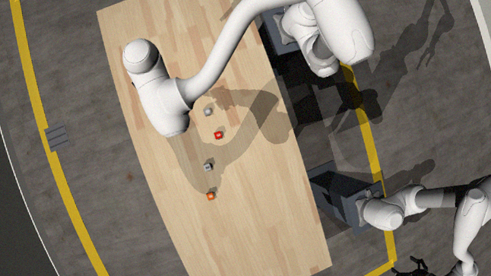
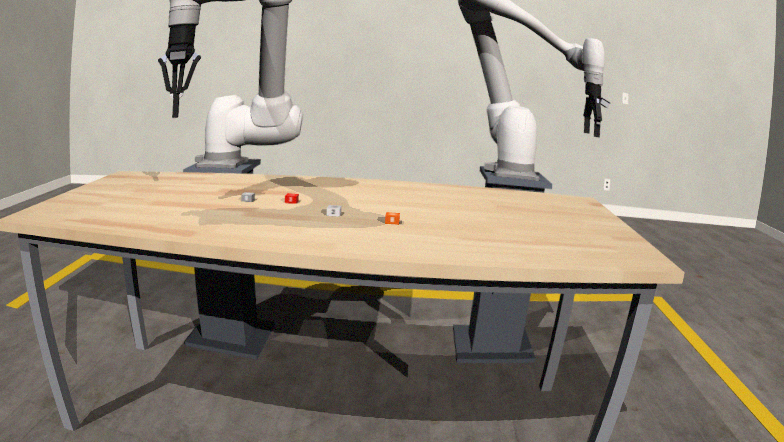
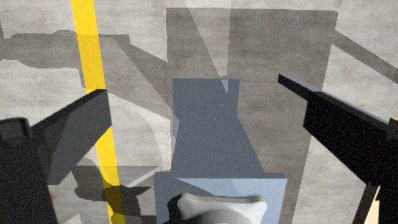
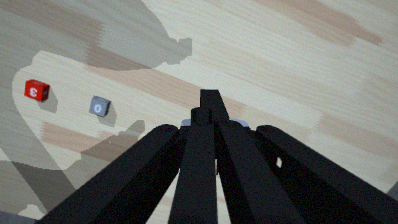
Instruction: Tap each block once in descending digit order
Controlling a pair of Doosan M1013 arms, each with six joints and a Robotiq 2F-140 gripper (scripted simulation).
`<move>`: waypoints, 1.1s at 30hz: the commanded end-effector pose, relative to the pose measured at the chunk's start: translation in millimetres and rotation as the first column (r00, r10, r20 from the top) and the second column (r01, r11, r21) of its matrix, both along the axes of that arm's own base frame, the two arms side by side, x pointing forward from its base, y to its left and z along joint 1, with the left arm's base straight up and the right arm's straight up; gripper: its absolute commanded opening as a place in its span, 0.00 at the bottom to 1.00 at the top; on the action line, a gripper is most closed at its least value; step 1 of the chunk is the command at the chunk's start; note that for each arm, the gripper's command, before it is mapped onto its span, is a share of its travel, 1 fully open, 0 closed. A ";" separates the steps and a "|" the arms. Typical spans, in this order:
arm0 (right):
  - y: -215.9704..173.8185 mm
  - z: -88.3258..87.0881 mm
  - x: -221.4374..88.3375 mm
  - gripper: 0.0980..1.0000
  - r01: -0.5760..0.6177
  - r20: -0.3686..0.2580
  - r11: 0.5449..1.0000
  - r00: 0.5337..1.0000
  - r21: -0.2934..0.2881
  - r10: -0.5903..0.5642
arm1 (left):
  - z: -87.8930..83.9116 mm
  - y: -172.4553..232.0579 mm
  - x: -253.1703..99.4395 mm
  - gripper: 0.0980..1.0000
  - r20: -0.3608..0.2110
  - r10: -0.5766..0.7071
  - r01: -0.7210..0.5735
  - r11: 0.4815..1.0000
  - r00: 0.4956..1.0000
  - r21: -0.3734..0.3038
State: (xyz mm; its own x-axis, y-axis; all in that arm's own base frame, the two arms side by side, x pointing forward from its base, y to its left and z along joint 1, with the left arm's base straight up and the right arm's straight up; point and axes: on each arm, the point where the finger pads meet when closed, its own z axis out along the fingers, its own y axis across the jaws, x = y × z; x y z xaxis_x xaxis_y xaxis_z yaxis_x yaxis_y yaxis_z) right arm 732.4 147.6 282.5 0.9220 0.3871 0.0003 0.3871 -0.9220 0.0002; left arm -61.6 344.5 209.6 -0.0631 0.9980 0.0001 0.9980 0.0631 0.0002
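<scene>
Above the table surface (image 1: 249, 220) (image 2: 351, 241), right claw (image 2: 175, 116) (image 4: 210, 92) hangs closed.
Well inside the surface's edges: four blocks; beyond its edge, left claw (image 1: 403, 269) (image 2: 591, 135) (image 3: 195, 85), open.

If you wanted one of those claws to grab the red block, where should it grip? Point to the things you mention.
Probably by two opposite upright sides, coming straight down: the red block (image 1: 217, 134) (image 2: 291, 198) (image 4: 37, 90) is a small box resting flat, with no neighbour touching it.

Blk 3 (image 1: 218, 135) (image 2: 291, 198) (image 4: 37, 90) btwn blk 0 (image 1: 207, 111) (image 2: 248, 197) (image 4: 99, 106) & blk 2 (image 1: 208, 167) (image 2: 333, 210), on tbl (image 1: 249, 220) (image 2: 494, 236) (image 3: 374, 213) (image 4: 300, 75).
</scene>
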 end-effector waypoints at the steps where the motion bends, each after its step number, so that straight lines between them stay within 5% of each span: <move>1: 16.9 -3.6 7.3 0.00 -0.040 0.001 0.999 0.999 0.001 0.040 | 0.5 0.4 -0.1 1.00 -0.001 0.000 0.000 1.000 1.000 0.001; 19: 115.9 -33.8 32.7 0.00 -0.261 0.001 0.965 0.965 0.001 0.261 | 0.5 0.4 -0.1 1.00 -0.001 0.000 0.000 1.000 1.000 0.001; 33: 209.4 -64.4 41.9 0.00 -0.445 0.001 0.895 0.895 0.000 0.445 | 0.5 0.4 -0.1 1.00 -0.001 0.000 0.000 1.000 1.000 0.001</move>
